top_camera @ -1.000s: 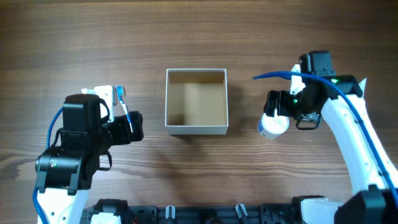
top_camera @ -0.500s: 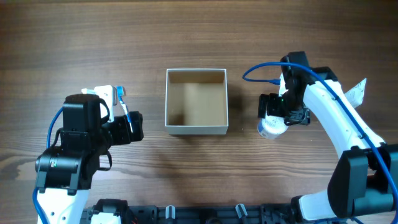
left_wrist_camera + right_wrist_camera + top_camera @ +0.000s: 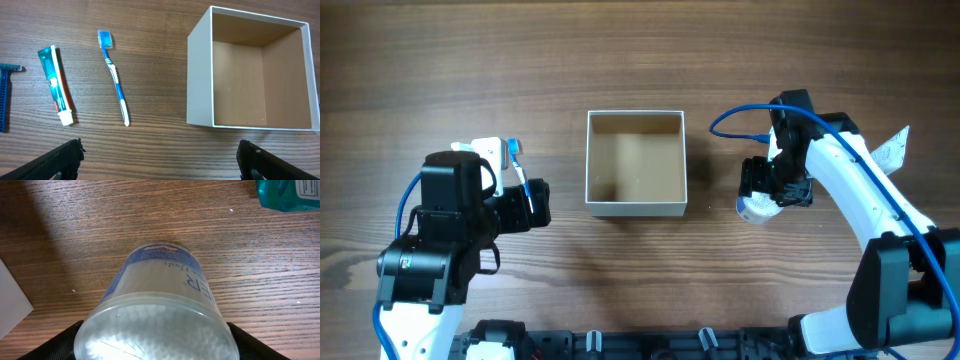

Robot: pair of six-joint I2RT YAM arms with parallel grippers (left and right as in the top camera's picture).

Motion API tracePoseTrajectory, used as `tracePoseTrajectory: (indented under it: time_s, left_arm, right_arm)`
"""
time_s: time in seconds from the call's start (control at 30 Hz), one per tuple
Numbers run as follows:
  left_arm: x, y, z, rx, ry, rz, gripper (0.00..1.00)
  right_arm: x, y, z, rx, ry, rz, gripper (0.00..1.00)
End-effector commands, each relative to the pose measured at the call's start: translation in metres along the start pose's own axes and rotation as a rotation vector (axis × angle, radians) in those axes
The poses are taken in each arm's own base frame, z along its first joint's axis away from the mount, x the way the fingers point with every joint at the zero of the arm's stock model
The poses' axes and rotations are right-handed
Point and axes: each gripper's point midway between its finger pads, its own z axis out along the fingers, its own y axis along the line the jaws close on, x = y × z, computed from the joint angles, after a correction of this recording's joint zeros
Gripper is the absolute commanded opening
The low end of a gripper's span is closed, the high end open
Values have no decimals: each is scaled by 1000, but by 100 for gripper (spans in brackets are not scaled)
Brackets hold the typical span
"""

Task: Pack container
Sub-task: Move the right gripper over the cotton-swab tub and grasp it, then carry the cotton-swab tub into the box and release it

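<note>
Right wrist view: fingers clamped around cotton-bud jar, centre frame; left wrist view: gripper spread wide below box, upper right.

The clear round plastic tub of cotton swabs bore partly legible dark lettering, "ER" and seemingly "Buds"; the other labels were unreadable.

Overhead looks down; left wrist shares container.

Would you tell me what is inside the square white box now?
Nothing: the square white-walled box shows only its bare tan floor in the overhead and left wrist views; no corner is covered.
</note>
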Motion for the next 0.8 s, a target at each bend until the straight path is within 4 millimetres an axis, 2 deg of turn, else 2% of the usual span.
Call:
tracePoseTrajectory:
  time_s: [0.0,0.07,0.1,0.17,0.2,0.23,0.33,0.37,0.4,0.47,0.5,0.57,0.63,0.7,0.77]
  left_arm:
    - [-5,-5,-5,20,-16,-3,100]
    - [-5,-5,-5,20,-16,-3,100]
    - [-5,-5,-5,20,-16,-3,100]
    - [-5,-5,-5,20,-16,-3,100]
    - [-5,-5,-5,20,-16,-3,100]
    - [-5,-5,-5,20,-16,-2,100]
    - [-5,-5,-5,20,-16,-3,100]
    - [-5,-5,-5,20,-16,-2,100]
    - [-5,-5,-5,19,-16,-2,100]
    - [-5,-4,-5,15,-17,-3,100]
    - [-8,14,-5,-92,-38,-103,100]
    - [-8,29,-6,-174,-52,-189,100]
    - [-9,28,-2,-173,-45,-198,100]
    - [-8,29,1,-177,-31,-198,100]
    - [-8,29,3,-180,-22,-198,100]
  right_arm:
    - [2,-3,5,22,15,2,35]
    - [-1,-1,-2,19,5,-1,12]
    - [-4,1,-9,18,-1,-6,4]
    - [-12,9,-28,15,-34,-34,4]
    - [-17,15,-45,26,-69,-61,4]
    - [-24,29,-74,27,-120,-114,4]
    - [-32,63,-127,1,-226,-204,4]
    - [-34,81,-153,-19,-290,-248,4]
    - [-35,95,-169,-41,-334,-279,4]
    - [-33,133,-201,-99,-439,-385,4]
    - [-31,170,-217,-150,-535,-486,4]
    - [-33,193,-216,-169,-570,-538,4]
    - [-39,214,-202,-174,-568,-566,4]
    - [-50,229,-175,-159,-531,-579,4]
    - [-55,240,-139,-125,-461,-596,4]
